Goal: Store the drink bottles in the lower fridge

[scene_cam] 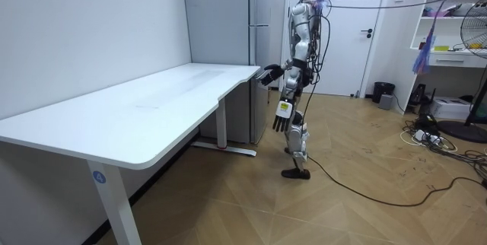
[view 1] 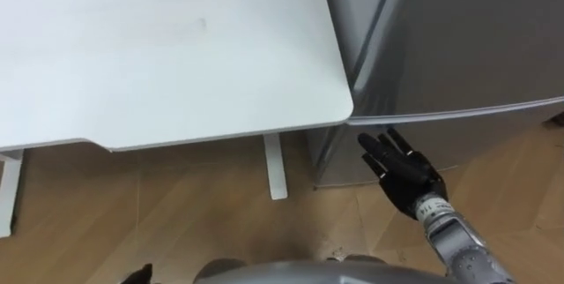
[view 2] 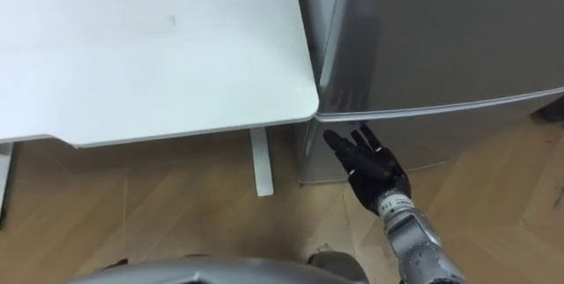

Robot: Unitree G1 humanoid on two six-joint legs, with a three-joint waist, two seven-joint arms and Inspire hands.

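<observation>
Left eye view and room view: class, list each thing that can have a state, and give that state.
Tall grey fridge: doors shut.
Right hand: open, by the fridge front.
Left hand: open, hanging down.
White room door: shut.

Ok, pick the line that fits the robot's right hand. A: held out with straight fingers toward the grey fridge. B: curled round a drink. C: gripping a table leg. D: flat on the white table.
A: the right hand reaches with straight fingers toward the fridge, just below the corner of the white table, holding nothing.
</observation>
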